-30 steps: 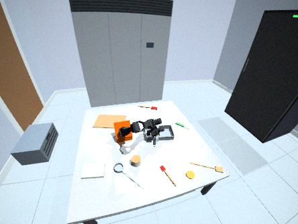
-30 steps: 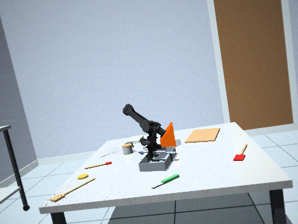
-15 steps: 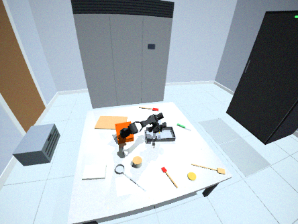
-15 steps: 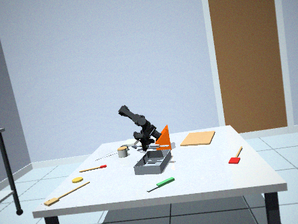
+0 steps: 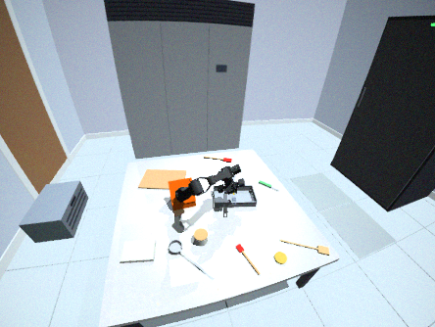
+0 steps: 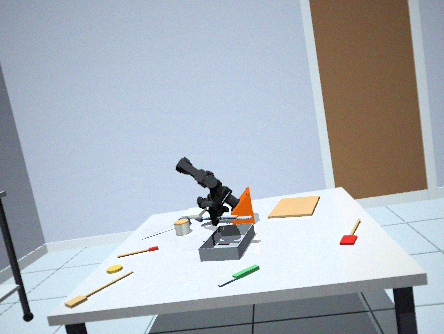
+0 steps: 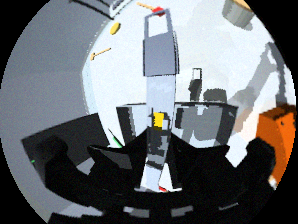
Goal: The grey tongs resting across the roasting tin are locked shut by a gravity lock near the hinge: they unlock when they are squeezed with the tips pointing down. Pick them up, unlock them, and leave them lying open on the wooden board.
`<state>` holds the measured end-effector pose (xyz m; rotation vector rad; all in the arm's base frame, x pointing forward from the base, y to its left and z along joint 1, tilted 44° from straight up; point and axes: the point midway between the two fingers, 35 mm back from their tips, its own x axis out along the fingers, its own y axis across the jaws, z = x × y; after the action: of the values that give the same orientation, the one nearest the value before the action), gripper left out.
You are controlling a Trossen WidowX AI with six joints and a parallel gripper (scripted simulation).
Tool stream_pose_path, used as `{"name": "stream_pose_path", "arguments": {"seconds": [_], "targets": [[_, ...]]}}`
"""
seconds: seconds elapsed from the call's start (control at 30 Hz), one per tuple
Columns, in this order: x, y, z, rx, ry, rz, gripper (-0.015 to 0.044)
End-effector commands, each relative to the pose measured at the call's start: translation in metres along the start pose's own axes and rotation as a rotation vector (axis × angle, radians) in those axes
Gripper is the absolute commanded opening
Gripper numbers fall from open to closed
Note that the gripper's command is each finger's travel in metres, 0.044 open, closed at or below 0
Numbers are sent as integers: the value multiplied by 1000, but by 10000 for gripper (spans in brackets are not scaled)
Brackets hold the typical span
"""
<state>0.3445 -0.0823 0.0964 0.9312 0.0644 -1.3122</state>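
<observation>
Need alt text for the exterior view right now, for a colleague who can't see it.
A black robot arm's gripper is closed on grey metal tongs just above a grey rectangular roasting tin on a white table. A tan wooden board lies to the right, behind.

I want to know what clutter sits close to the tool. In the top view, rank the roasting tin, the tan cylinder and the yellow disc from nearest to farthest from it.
Measured from the tool, shut on the grey tongs:
1. Roasting tin, directly under and beside it.
2. Tan cylinder, toward the table's near side.
3. Yellow disc, close to the near right edge.
</observation>
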Motion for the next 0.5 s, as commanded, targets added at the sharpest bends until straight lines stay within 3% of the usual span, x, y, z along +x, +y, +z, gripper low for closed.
{"name": "stream_pose_path", "arguments": {"seconds": [0.0, 0.47], "targets": [[1, 2, -3, -23, 19, -50, -150], [1, -3, -2, -123, 49, -252, -150]]}}
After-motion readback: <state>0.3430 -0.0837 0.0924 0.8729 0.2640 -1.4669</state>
